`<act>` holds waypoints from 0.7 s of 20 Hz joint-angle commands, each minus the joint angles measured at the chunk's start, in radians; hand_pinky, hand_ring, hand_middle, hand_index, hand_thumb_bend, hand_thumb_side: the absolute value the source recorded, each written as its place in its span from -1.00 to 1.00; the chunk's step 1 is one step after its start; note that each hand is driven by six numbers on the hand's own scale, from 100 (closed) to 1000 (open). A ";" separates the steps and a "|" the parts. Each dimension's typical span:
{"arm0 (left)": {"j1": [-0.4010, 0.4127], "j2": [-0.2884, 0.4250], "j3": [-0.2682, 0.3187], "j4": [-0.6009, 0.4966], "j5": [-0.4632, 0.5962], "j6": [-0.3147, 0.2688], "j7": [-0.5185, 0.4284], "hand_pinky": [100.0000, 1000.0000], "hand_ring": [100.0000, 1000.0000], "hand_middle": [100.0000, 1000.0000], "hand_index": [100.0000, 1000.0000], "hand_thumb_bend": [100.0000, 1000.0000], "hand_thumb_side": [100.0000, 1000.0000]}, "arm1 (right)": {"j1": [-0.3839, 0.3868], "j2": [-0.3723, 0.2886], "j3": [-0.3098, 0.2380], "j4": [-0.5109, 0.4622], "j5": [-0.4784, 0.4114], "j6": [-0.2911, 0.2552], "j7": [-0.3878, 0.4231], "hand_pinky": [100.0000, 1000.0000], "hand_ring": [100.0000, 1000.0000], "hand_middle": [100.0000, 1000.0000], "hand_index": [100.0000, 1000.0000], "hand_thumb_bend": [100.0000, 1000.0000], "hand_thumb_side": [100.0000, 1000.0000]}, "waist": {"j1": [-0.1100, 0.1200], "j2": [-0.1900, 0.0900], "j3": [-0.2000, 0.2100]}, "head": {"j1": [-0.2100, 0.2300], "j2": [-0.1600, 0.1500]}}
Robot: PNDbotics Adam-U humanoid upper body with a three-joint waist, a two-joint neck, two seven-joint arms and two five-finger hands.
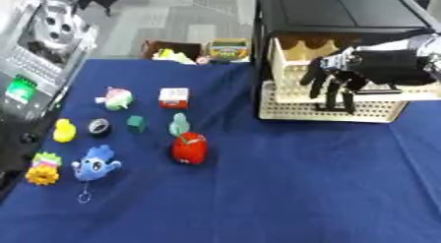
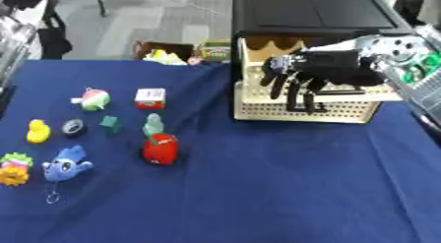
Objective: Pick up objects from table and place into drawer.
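While over the drawer (image 1: 331,106), right hand (image 1: 331,79) hangs — seemingly empty.

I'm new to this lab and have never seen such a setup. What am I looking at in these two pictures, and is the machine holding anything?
Both pictures come from one stereo camera in the robot's head, looking down at the table; they show the same moment from its left and right eye.

The black jointed thing entering from the right is the right robot hand of a humanoid upper body that a person drives. It hangs over the cream perforated drawer, which is pulled out of a black cabinet. Its fingers point down, relaxed, and nothing shows in them. The left robot hand is raised high at the top left of the left-eye picture.

On the blue tablecloth lie small toys waiting to be put away: a red toy, a blue whale-like figure, a yellow duck, a small green block, a red-and-white cube and a few others.
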 commanded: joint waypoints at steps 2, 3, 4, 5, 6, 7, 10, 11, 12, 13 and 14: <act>-0.009 0.011 0.012 -0.012 0.002 -0.001 -0.006 -0.32 0.30 0.27 0.79 -1.00 0.37 | -0.031 0.011 0.002 0.033 0.036 0.074 0.063 -0.15 0.21 0.43 0.72 -1.00 0.93 | -0.002 -0.016 0.004 | -0.007 -0.010; -0.008 0.009 0.012 -0.012 0.002 -0.001 -0.007 -0.32 0.30 0.27 0.79 -1.00 0.37 | -0.034 0.018 0.003 0.046 0.047 0.075 0.063 -0.14 0.22 0.44 0.72 -1.00 0.94 | -0.002 -0.016 0.006 | -0.008 -0.011; -0.007 0.009 0.012 -0.012 0.002 -0.001 -0.008 -0.32 0.30 0.27 0.79 -1.00 0.37 | -0.036 0.024 0.003 0.058 0.056 0.075 0.063 -0.13 0.24 0.45 0.72 -1.00 0.95 | -0.001 -0.015 0.007 | -0.009 -0.012; -0.006 0.008 0.013 -0.012 0.002 -0.001 -0.008 -0.32 0.30 0.27 0.79 -1.00 0.37 | -0.037 0.030 0.002 0.070 0.064 0.075 0.063 -0.12 0.25 0.46 0.72 -1.00 0.95 | -0.001 -0.015 0.009 | -0.011 -0.013; -0.004 0.007 0.013 -0.012 0.002 -0.001 -0.008 -0.32 0.30 0.27 0.79 -1.00 0.37 | -0.039 0.036 0.001 0.082 0.071 0.073 0.063 -0.11 0.26 0.47 0.73 -1.00 0.96 | -0.001 -0.015 0.010 | -0.012 -0.014; -0.003 0.006 0.013 -0.012 0.002 0.000 -0.008 -0.32 0.30 0.27 0.79 -1.00 0.37 | -0.041 0.042 0.000 0.092 0.078 0.070 0.063 -0.11 0.26 0.47 0.73 -1.00 0.97 | 0.000 -0.014 0.011 | -0.014 -0.015; 0.000 0.004 0.014 -0.012 0.003 -0.001 -0.009 -0.32 0.30 0.27 0.79 -1.00 0.38 | -0.045 0.055 -0.001 0.118 0.100 0.059 0.063 -0.09 0.29 0.50 0.73 -1.00 1.00 | 0.000 -0.014 0.013 | -0.018 -0.016; -0.001 0.003 0.015 -0.012 0.004 0.000 -0.008 -0.32 0.30 0.27 0.79 -1.00 0.38 | -0.046 0.060 0.000 0.126 0.107 0.055 0.063 -0.08 0.30 0.50 0.74 -1.00 1.00 | 0.000 -0.013 0.014 | -0.020 -0.017; -0.001 0.002 0.015 -0.012 0.005 0.000 -0.008 -0.32 0.30 0.27 0.79 -1.00 0.38 | -0.048 0.064 0.000 0.134 0.115 0.051 0.063 -0.07 0.30 0.51 0.74 -1.00 1.00 | 0.000 -0.013 0.015 | -0.021 -0.017; 0.000 0.001 0.016 -0.012 0.006 0.000 -0.007 -0.32 0.30 0.27 0.79 -1.00 0.38 | -0.049 0.068 0.001 0.142 0.123 0.047 0.063 -0.07 0.31 0.52 0.74 -1.00 1.00 | 0.000 -0.013 0.016 | -0.023 -0.018; 0.000 0.001 0.016 -0.012 0.006 -0.001 -0.007 -0.32 0.30 0.27 0.79 -1.00 0.38 | -0.050 0.072 0.001 0.149 0.132 0.042 0.063 -0.06 0.33 0.56 0.74 -1.00 1.00 | 0.001 -0.013 0.017 | -0.024 -0.019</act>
